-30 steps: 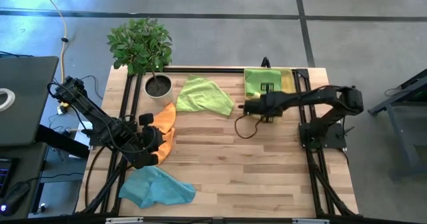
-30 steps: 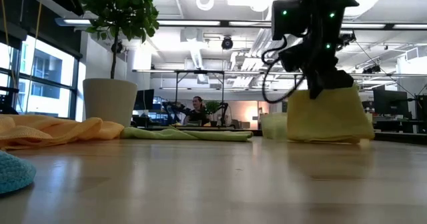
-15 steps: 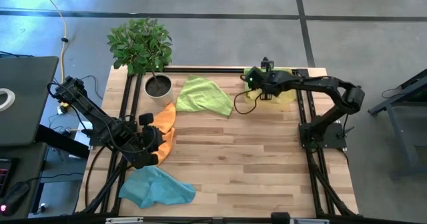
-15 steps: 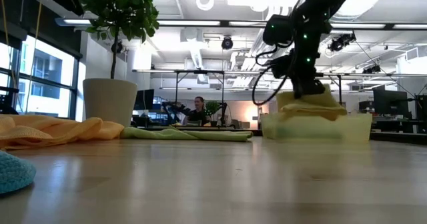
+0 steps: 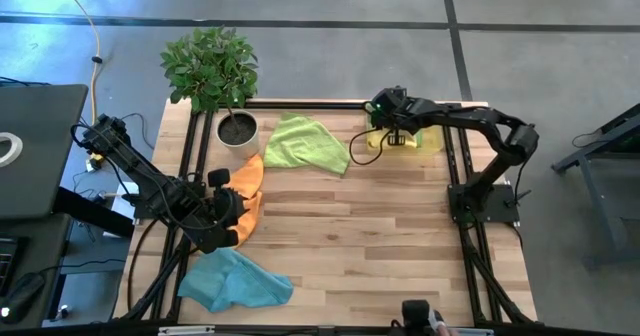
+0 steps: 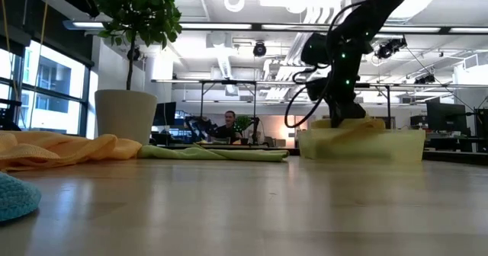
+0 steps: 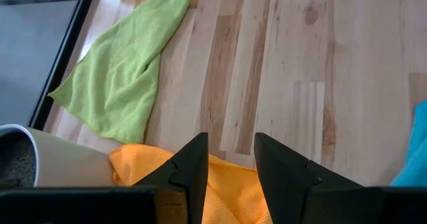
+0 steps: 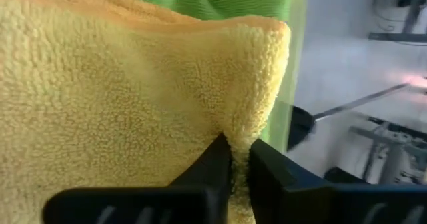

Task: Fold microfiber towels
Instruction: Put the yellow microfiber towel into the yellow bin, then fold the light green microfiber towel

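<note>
Two cloths look finished: a folded yellow towel (image 8: 120, 84) lies in the yellow tray (image 5: 432, 141) at the far right of the table (image 5: 380, 236), on top of a folded green towel (image 8: 220, 3) that shows beneath it in the right wrist view. Three are left, as far as the pictures show. A second green towel (image 5: 305, 143) lies crumpled at the far middle, beside the potted plant (image 5: 213, 71); an orange towel (image 5: 248, 191) is bunched at the left, and a blue towel (image 5: 235, 281) lies rumpled at the near left.

The right gripper (image 8: 235, 159) is down in the tray, its narrow jaws nipping a ridge of the yellow towel's pile. The fold rests flat below it, so this looks like the set-down, with letting go the step in hand.

The left gripper (image 7: 230, 159) waits at the left edge, directly over the orange towel, its fingers spread with nothing between them.
</note>
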